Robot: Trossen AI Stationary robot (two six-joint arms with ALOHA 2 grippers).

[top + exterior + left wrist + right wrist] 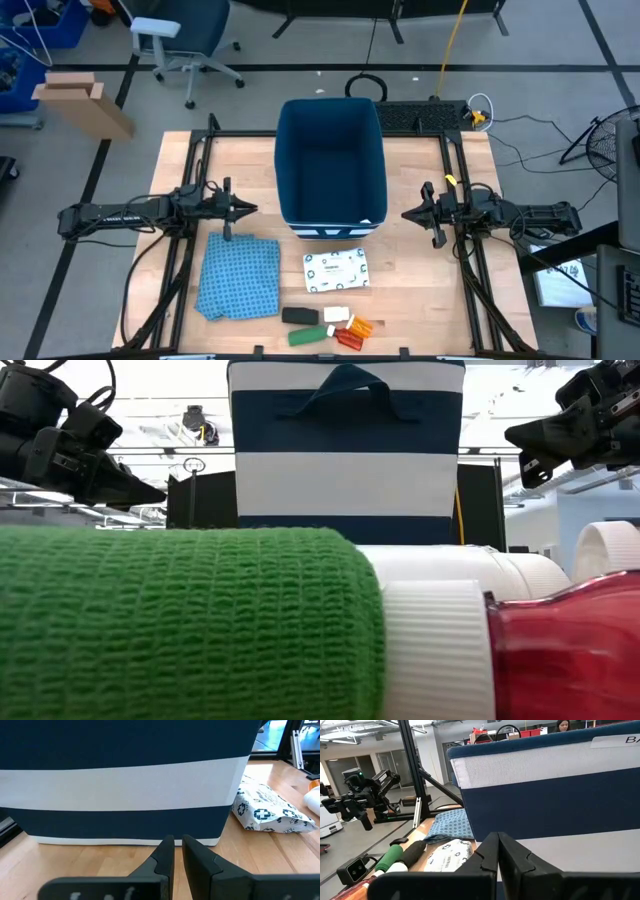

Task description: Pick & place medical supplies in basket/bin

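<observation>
A: Going left to right, the left gripper (243, 209) hangs beside the bin's left wall, above the blue patterned cloth (239, 277), fingers (161, 857) drawn together with only a slit between them and nothing held.

B: And the dark blue bin (283, 160) stands mid-table, its white-striped short side facing the supplies. Nothing shows inside it.

A: Right. Just in front of that striped side lies the white printed packet (336, 271). Nearer the table edge sit the black oblong (299, 316), the green roll (304, 336), a white piece (336, 314), then the orange tube (358, 326) and the red bottle (347, 340), packed close.

B: The right gripper (410, 214) waits on the bin's right side, fingers (485, 855) likewise closed on nothing.

A: So the step in hand looks like the first reach. An arm would do best to spread its fingers before descending, and the packet seems the easiest start, lying apart from the cluster.

B: The packet is flat, though, so an edge pinch would likely serve better than a top-down squeeze.

A: Hard to judge: whether the small items touch each other. The low view is blocked by the green roll and red bottle, hiding the rest.
</observation>
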